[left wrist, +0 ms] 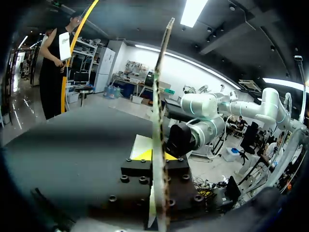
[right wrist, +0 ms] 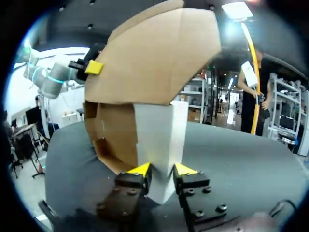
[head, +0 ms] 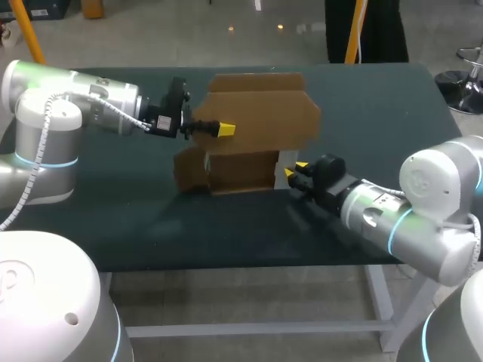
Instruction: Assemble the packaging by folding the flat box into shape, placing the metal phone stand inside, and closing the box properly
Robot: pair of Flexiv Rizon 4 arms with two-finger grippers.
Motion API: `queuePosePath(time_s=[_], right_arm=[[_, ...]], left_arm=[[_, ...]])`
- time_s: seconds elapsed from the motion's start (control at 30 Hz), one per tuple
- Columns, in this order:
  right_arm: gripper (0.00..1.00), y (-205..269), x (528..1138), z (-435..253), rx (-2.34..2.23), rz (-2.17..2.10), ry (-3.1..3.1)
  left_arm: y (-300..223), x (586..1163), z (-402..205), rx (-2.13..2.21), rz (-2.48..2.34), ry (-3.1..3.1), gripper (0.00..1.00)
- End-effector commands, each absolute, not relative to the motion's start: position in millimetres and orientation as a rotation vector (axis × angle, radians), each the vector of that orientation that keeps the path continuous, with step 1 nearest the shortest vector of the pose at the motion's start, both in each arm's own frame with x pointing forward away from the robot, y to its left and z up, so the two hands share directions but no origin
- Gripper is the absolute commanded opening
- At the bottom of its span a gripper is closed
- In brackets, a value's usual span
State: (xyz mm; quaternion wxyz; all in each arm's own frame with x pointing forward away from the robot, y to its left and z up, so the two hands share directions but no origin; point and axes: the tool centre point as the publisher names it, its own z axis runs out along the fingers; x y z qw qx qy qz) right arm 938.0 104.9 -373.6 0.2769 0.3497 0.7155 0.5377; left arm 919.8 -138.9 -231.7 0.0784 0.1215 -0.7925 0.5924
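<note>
Your left gripper (head: 223,130) has hold of a half-folded cardboard box (head: 256,121) standing upright near the middle of the dark table (head: 377,105). From the head view, your left arm comes in from the left and meets the box high on its left edge, where a brown panel rises above the lower body. Your right arm comes in from the lower right and meets the box low on its right side, at a white panel (head: 286,158).

In the left wrist view, the brown panel (left wrist: 161,72) runs edge-on straight between the fingers, and your left gripper (left wrist: 155,155) is closed down narrowly onto it, with a yellow tip on each side.

In the right wrist view, your right gripper (right wrist: 161,170) stands moderately spread, its two yellow tips on either side of the white panel (right wrist: 159,130). The brown flaps (right wrist: 154,53) tower above it, with the other gripper's yellow tip (right wrist: 94,67) at their far edge.
</note>
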Motion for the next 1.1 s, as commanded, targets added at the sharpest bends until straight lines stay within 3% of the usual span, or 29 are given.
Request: queuePosePath(time_s=[0.03, 0.33, 0.57, 0.7, 0.83, 1.1], right_arm=[[0.32, 118.5, 949.2, -375.2, 1.064, 1.265, 1.760], [0.24, 122.1, 954.7, -378.4, 1.109, 1.234, 1.733], [0.09, 122.5, 957.9, -377.5, 1.137, 1.197, 1.705], [0.20, 122.6, 959.4, -378.0, 1.146, 1.186, 1.698], [0.38, 124.1, 961.3, -377.6, 1.151, 1.178, 1.698], [0.33, 125.7, 966.5, -375.2, 1.152, 1.156, 1.700]], left_arm=[[-140.5, 917.7, -238.0, 0.361, 1.765, -2.374, 0.00], [-140.5, 917.7, -238.0, 0.361, 1.765, -2.374, 0.00], [-140.5, 917.7, -238.0, 0.361, 1.765, -2.374, 0.00], [-140.5, 917.7, -238.0, 0.361, 1.765, -2.374, 0.00], [-140.5, 917.7, -238.0, 0.361, 1.765, -2.374, 0.00], [-140.5, 917.7, -238.0, 0.361, 1.765, -2.374, 0.00]])
